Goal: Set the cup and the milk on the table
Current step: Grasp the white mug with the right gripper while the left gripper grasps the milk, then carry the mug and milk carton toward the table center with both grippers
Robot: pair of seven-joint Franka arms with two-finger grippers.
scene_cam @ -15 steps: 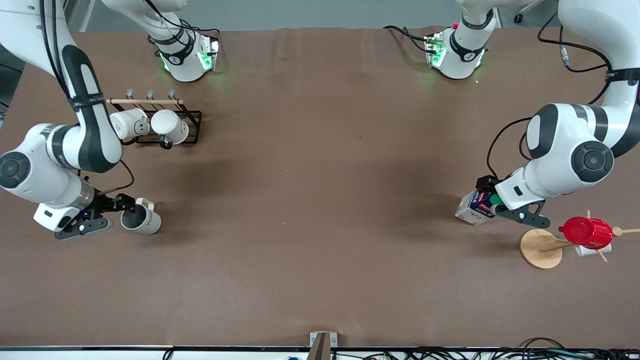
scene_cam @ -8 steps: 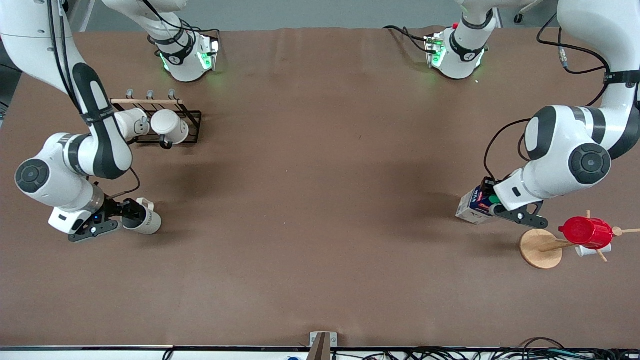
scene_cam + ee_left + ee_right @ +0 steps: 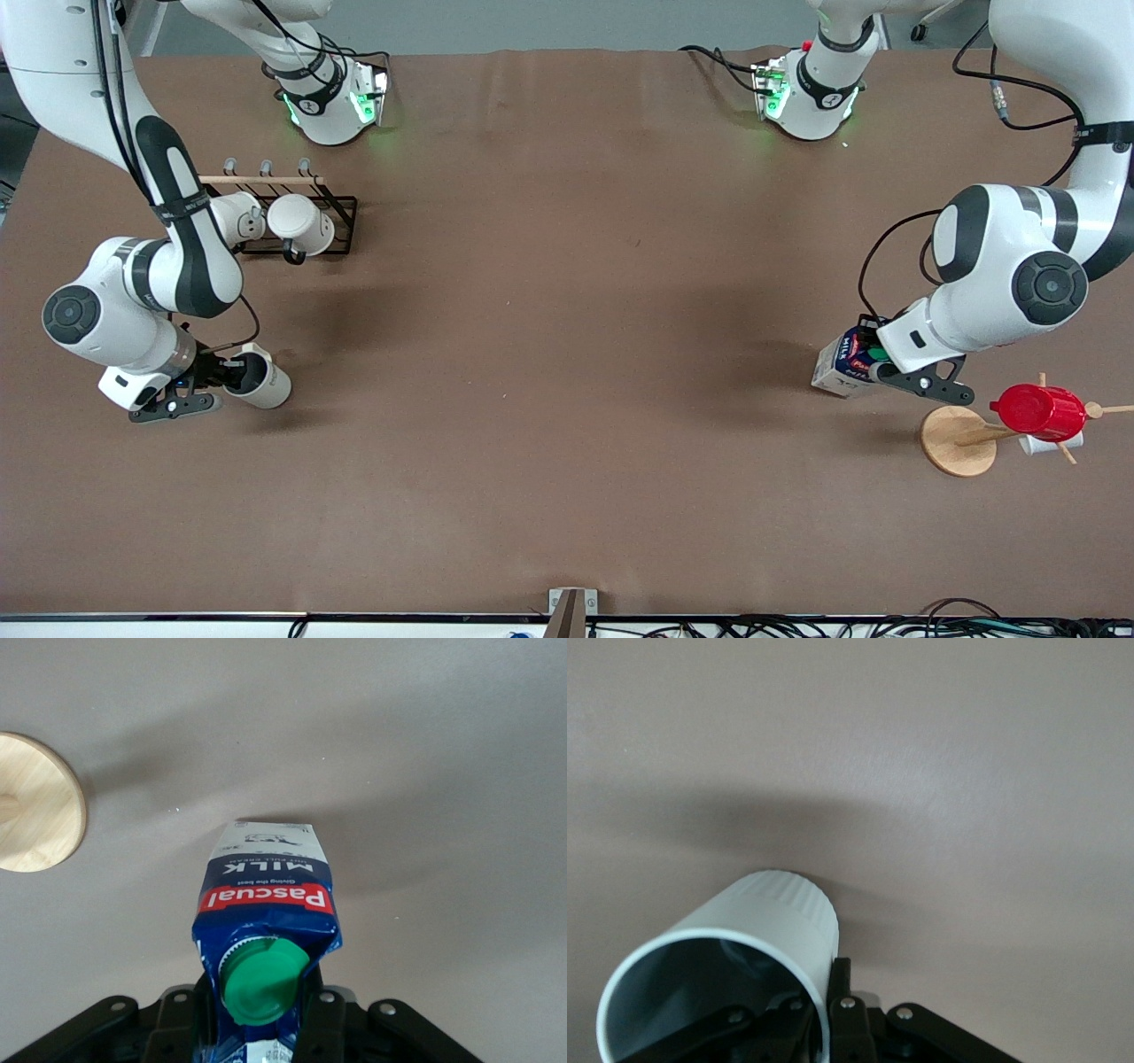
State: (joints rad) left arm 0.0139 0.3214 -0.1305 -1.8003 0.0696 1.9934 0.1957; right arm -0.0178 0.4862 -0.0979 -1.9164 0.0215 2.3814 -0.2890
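Observation:
The cream cup (image 3: 264, 383) stands upright on the brown table (image 3: 567, 372) at the right arm's end. My right gripper (image 3: 232, 372) is shut on its rim, one finger inside and one outside; the right wrist view shows the cup (image 3: 757, 930) and the gripper (image 3: 826, 1010). The milk carton (image 3: 844, 365), blue top, green cap, red band, stands upright on the table at the left arm's end. My left gripper (image 3: 877, 359) is shut on its top. The left wrist view shows the carton (image 3: 266, 904), its cap (image 3: 260, 981) and the gripper (image 3: 257, 1028).
A black rack (image 3: 292, 221) with two white mugs (image 3: 301, 223) stands near the right arm's base. A wooden disc stand (image 3: 955, 440) holding a red cup (image 3: 1038, 412) is beside the milk, nearer the front camera; the disc shows in the left wrist view (image 3: 35, 802).
My right gripper has come down and closed on the cup's rim. The milk and left gripper have barely moved.

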